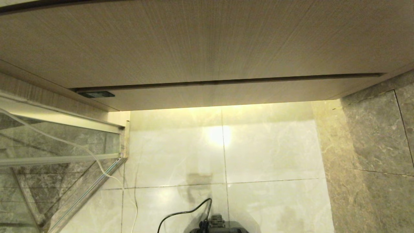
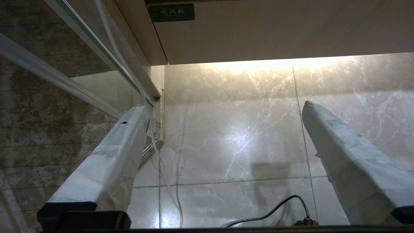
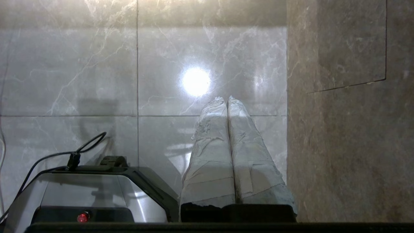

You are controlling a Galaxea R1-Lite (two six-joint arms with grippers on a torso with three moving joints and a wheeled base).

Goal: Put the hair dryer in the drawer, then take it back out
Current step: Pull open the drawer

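The drawer (image 1: 210, 94) is the shallow beige wood-grain front under the taller panel (image 1: 207, 42). It is closed, with a small dark label (image 1: 95, 94) at its left end. The left wrist view shows the drawer (image 2: 275, 29) and label (image 2: 171, 12) too. The hair dryer is out of view. My left gripper (image 2: 223, 104) hangs open over the pale floor below the drawer's left end, holding nothing. My right gripper (image 3: 225, 98) is shut and empty, low over the floor beside my base. Neither gripper shows in the head view.
A glass partition with a metal frame (image 1: 61, 152) stands at the left, with a thin clear cable (image 1: 97, 161) along it. A grey stone wall (image 1: 372, 145) is at the right. My base (image 1: 215, 226) and its black cable (image 1: 181, 213) sit on the marble floor (image 1: 268, 145).
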